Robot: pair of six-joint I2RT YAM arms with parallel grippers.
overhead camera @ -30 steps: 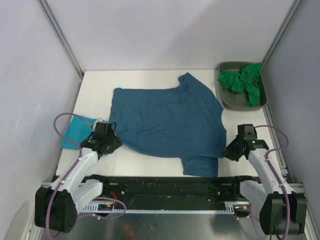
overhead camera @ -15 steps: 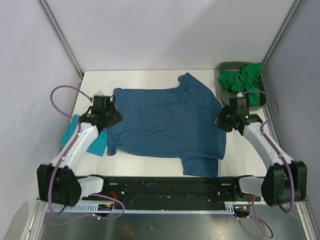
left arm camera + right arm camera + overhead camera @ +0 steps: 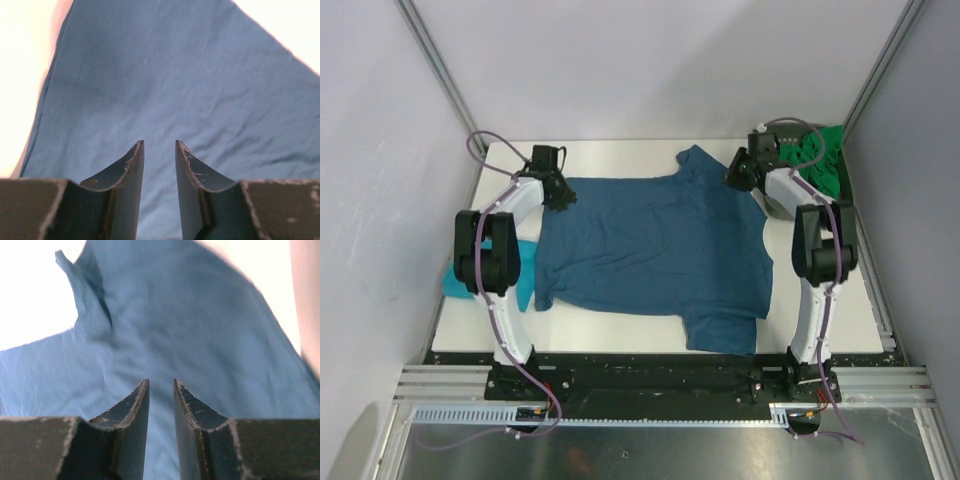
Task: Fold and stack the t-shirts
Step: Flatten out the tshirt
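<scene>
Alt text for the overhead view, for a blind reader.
A dark blue t-shirt lies spread on a table, the left gripper and right gripper at its far corners. A turquoise shirt lies beside it; green shirts sit in a grey tray.

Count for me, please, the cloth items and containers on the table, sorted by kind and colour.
Dark blue t-shirt: 1
Turquoise t-shirt: 1
Green cloth heap: 1 (shirts inside cannot be counted)
Grey tray: 1
Total: 4
</scene>
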